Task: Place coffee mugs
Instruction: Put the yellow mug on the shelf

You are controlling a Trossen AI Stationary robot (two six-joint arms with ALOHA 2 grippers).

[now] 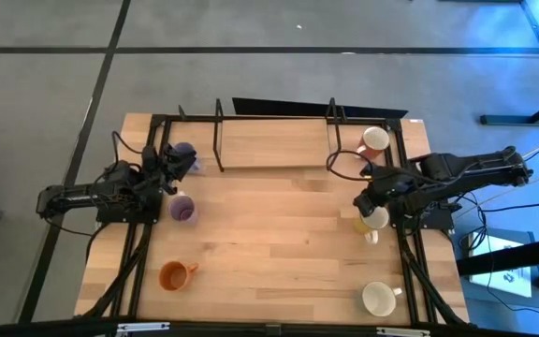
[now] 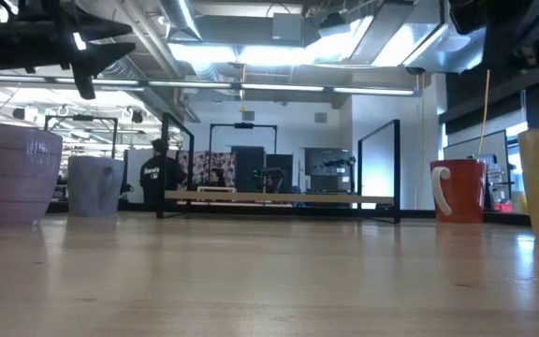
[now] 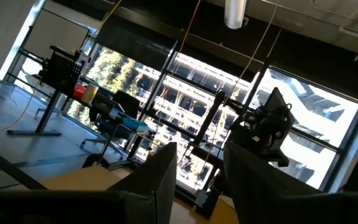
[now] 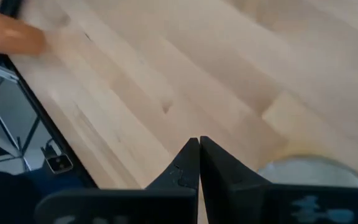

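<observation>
While the left gripper (image 1: 169, 161) hangs with its fingers (image 3: 157, 180) parted and nothing between them at the table's (image 1: 279, 243) far-left, a lavender mug (image 1: 184, 153) sits just beyond it and a second lavender mug (image 1: 183, 209) just nearer. At the right edge the right gripper (image 1: 365, 200) is clenched empty, its fingertips (image 4: 197, 149) pressed together, beside a yellow mug (image 1: 374, 220). An orange mug (image 1: 175, 274) stands near-left, a cream mug (image 1: 379, 299) near-right, and a red mug with white interior (image 1: 374, 140) far-right.
</observation>
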